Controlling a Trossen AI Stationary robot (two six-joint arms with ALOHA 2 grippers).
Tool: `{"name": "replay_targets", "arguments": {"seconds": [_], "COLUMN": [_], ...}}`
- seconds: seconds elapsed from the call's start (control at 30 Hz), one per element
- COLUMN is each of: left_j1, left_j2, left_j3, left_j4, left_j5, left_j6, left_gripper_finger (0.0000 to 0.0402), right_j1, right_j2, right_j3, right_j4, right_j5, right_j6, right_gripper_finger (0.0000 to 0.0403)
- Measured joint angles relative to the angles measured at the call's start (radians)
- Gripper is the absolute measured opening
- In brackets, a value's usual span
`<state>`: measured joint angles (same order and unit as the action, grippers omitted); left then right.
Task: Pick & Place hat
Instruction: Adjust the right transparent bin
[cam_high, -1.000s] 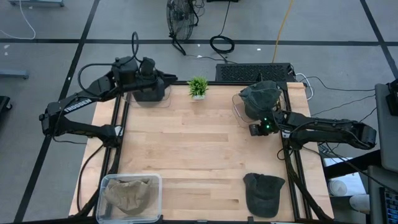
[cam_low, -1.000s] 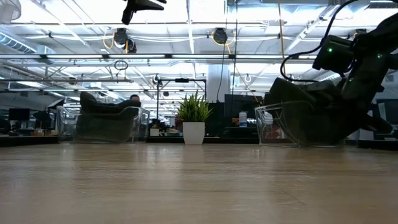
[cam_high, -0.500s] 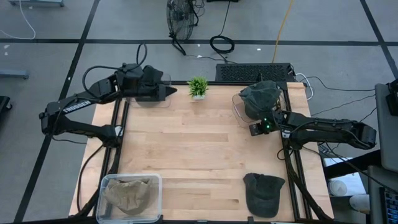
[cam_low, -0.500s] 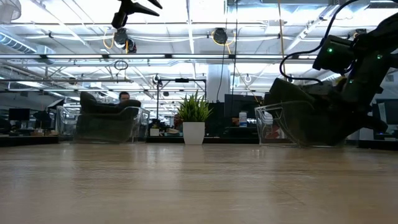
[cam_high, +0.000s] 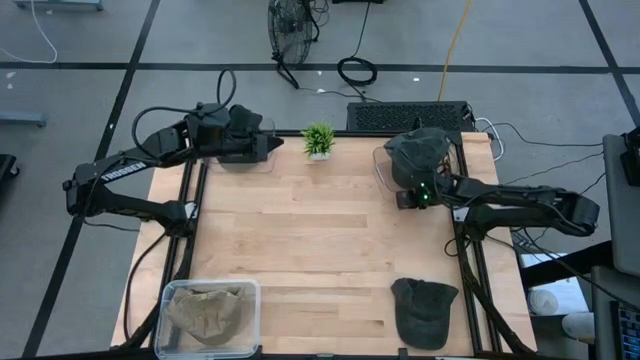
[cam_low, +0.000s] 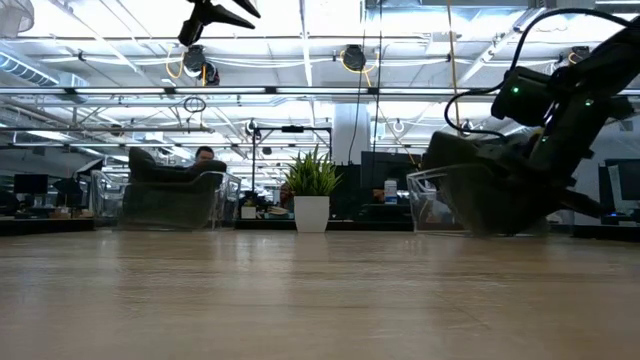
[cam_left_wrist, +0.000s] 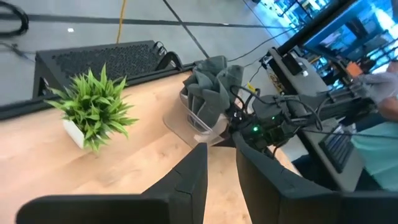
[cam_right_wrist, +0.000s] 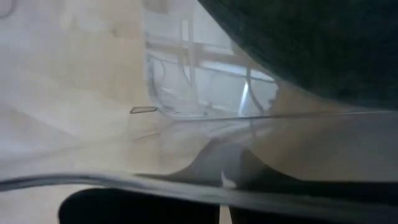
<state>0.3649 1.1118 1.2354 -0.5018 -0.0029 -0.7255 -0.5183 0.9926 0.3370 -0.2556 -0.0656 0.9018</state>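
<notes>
three dark hats: one (cam_high: 418, 152) in the back-left bin, one heaped in the clear bin (cam_high: 383, 172) at the table's back right, another (cam_high: 424, 310) flat at the front right edge. right gripper (cam_high: 408, 197) sits at that bin's near wall, fingers fully closed, grip on the bin not clear. left gripper (cam_high: 268, 145) hangs high over the back-left bin (cam_high: 243, 160), fingers (cam_left_wrist: 193, 180) slightly apart, empty. potted plant (cam_high: 319, 140) between the bins.

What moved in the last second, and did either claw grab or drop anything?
The right claw slid slightly toward the table's middle beside the clear plastic bin of dark hats. The left claw, raised, swung slightly. Nothing grabbed or released. The dark cap at the near edge and the small potted plant stayed put.
</notes>
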Motion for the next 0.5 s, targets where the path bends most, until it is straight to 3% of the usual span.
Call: {"name": "replay_targets", "arguments": {"seconds": [0.23,0.5], "left_j1": [-0.003,-0.023], "left_j2": [0.000,0.000], "left_j3": [0.000,0.000], "left_j4": [-0.001,-0.002], "left_j5": [0.005,0.027], "left_j6": [0.028,0.103], "left_gripper_finger": [0.0093,0.0093], "right_j1": [-0.068,-0.151], "right_j2": [0.070,0.144], "right_j3": [0.000,0.000], "right_j4": [0.191,0.236], "right_j5": [0.023,0.042], "right_j6": [0.123,0.179], "right_gripper_finger": [0.0000,0.0000]}}
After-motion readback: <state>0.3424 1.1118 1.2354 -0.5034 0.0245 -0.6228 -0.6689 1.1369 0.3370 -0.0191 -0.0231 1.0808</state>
